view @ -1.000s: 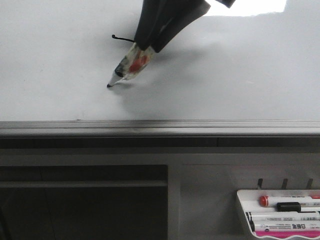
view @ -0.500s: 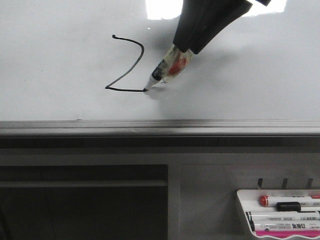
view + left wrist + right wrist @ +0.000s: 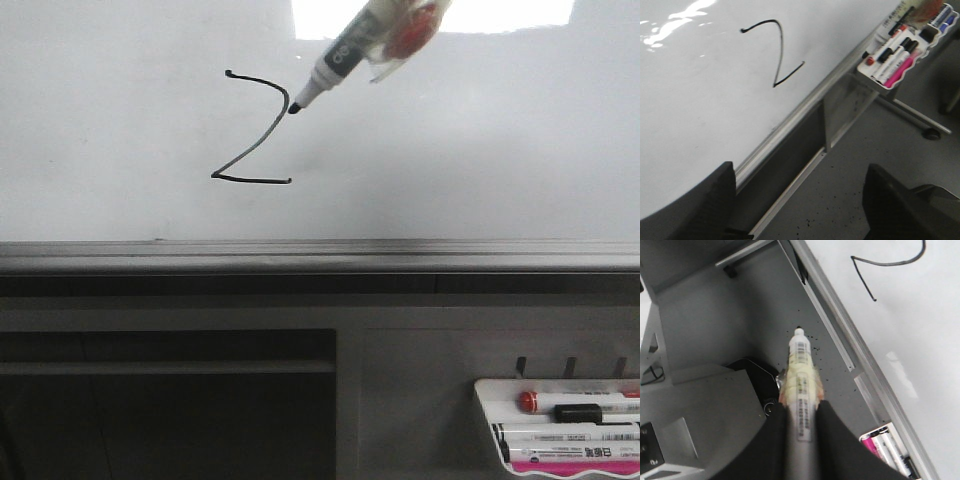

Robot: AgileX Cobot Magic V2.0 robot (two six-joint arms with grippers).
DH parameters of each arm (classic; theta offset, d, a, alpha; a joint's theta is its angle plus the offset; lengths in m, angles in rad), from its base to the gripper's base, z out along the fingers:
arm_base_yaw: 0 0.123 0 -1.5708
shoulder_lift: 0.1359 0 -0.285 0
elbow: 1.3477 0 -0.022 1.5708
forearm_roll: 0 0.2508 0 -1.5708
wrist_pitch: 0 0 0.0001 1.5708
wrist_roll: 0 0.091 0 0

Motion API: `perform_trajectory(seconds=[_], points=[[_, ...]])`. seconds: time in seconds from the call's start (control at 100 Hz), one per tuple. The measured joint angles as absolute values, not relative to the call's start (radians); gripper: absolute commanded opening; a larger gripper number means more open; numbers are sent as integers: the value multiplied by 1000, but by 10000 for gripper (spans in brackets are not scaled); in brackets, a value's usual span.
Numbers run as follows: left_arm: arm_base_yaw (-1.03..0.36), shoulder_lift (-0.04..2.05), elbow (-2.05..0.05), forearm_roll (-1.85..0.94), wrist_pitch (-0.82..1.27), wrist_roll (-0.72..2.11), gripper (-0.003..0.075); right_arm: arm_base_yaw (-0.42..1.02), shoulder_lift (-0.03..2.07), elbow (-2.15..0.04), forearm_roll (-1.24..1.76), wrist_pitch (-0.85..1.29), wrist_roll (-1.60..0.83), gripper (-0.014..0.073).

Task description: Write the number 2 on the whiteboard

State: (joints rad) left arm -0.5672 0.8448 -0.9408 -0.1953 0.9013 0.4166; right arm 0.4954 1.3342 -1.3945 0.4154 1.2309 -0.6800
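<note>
- The number 2 (image 3: 255, 128) reads complete on the whiteboard (image 3: 120, 150).
- Right claw (image 3: 802, 422) is clamped on the marker (image 3: 345, 58); draw it clear toward 1 o'clock without smudging.
- Left claw (image 3: 800, 200) gapes wide, holding nothing.

In the front view my right claw is out of sight past the top edge; only the marker (image 3: 350, 55) juts in, its upper end cut off. The tray (image 3: 560, 425) of pens runs off the lower right corner. My right wrist view crops the 2 (image 3: 885, 267) and blurs the marker's near end.
</note>
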Motion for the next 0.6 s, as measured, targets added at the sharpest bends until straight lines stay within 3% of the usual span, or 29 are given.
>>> perform_trajectory(seconds=[0.25,0.6], points=[[-625,979,-944,-391,864,700,493,495,1301,-1395,444,1245,-982,-57],[-797,1171,-944,-421,537,768,494,495,1301,-1395,452,1245,-1136,-57]])
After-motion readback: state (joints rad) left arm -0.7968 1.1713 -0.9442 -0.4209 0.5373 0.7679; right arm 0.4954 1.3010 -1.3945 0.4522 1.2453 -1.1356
